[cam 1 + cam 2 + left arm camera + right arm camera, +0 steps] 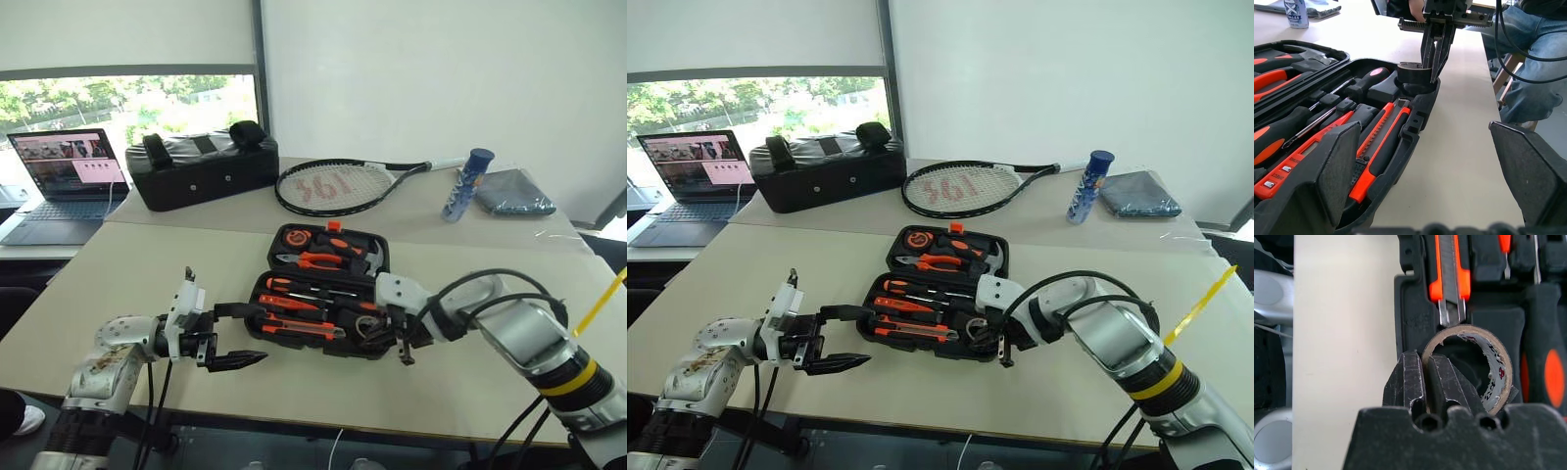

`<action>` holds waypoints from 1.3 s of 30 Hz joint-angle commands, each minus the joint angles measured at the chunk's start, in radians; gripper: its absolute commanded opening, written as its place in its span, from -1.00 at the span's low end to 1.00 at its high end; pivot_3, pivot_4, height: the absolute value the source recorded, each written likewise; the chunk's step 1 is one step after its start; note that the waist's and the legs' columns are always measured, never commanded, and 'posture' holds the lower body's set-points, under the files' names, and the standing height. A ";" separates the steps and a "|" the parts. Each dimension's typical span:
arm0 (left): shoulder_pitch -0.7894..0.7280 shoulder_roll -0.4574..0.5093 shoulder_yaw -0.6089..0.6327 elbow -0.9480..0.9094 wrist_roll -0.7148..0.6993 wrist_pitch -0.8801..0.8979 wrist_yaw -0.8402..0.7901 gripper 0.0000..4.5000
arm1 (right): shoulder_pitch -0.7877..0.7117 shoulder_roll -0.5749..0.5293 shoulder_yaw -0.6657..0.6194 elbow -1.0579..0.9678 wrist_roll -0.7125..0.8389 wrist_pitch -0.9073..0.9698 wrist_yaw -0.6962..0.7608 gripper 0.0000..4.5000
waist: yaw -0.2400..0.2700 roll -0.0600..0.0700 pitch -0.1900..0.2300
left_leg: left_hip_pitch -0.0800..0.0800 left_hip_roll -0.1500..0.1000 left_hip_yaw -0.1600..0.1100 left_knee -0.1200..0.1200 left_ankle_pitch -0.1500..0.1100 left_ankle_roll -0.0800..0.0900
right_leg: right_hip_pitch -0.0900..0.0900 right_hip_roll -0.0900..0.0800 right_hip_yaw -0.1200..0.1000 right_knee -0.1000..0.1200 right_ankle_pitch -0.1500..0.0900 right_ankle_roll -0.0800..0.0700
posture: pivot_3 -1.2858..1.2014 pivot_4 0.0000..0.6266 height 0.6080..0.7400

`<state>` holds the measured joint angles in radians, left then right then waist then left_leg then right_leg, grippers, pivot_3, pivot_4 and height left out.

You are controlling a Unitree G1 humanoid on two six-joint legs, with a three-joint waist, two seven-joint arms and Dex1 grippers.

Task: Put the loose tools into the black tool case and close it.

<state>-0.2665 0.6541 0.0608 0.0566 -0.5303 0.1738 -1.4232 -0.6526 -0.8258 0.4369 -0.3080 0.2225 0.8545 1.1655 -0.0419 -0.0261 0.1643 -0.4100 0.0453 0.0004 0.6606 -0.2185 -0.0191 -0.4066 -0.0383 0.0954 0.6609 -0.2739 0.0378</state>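
The black tool case [384, 257] lies open on the beige table, lid leaning back. An orange-and-black utility knife [304, 328] and black-and-orange screwdrivers [294, 287] rest in its slots. My right gripper [1422, 377] is shut on the wall of the small tape roll [1498, 367], one finger inside the ring and one outside. The tape roll [1411, 74] sits at the round recess in the case's front right corner, just beyond the knife's tip [1451, 316]. My left gripper [250, 335] stands open and level at the case's left front edge, nothing between its fingers [1337, 166].
A tennis racket [338, 186], a black padded bag [201, 166] and a blue can [465, 184] by a grey pouch [514, 193] stand on the far table. A laptop [69, 186] sits at the left. A person's jeans-clad legs [1533, 58] are beside the table's right edge.
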 commanded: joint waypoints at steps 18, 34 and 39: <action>-0.017 0.032 0.070 0.054 0.004 -0.006 0.092 1.00 | 0.056 -0.022 -0.317 -0.018 0.221 -0.111 0.103 0.80 | 0.002 -0.001 0.000 | 0.000 0.000 0.000 0.000 0.000 0.000 | 0.000 0.000 0.000 0.000 0.000 0.000 | 0.03 -0.52 1.00; -0.235 -0.044 0.052 0.437 0.267 -0.116 0.440 -0.81 | 0.384 0.144 -0.473 0.405 -0.083 -0.853 -0.235 -0.99 | -0.001 -0.005 0.002 | 0.003 -0.001 0.000 0.000 0.001 -0.001 | 0.003 -0.001 0.000 0.001 0.000 0.001 | 0.03 -0.52 1.00; -0.286 -0.094 -0.016 0.456 0.305 -0.084 0.444 -0.99 | 0.320 0.218 -0.413 0.479 -0.148 -0.871 -0.305 -1.00 | -0.003 -0.005 0.002 | 0.002 -0.001 0.000 0.000 0.001 -0.001 | 0.002 0.000 0.001 0.002 0.001 0.000 | 0.03 -0.52 1.00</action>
<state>-0.5242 0.5602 0.0550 0.5226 -0.2341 0.0769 -0.9734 -0.3105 -0.6196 0.0151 0.1748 0.0876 0.0070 0.8871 -0.0449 -0.0308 0.1666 -0.4083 0.0437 0.0000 0.6602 -0.2179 -0.0199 -0.4052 -0.0384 0.0962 0.6629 -0.2731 0.0381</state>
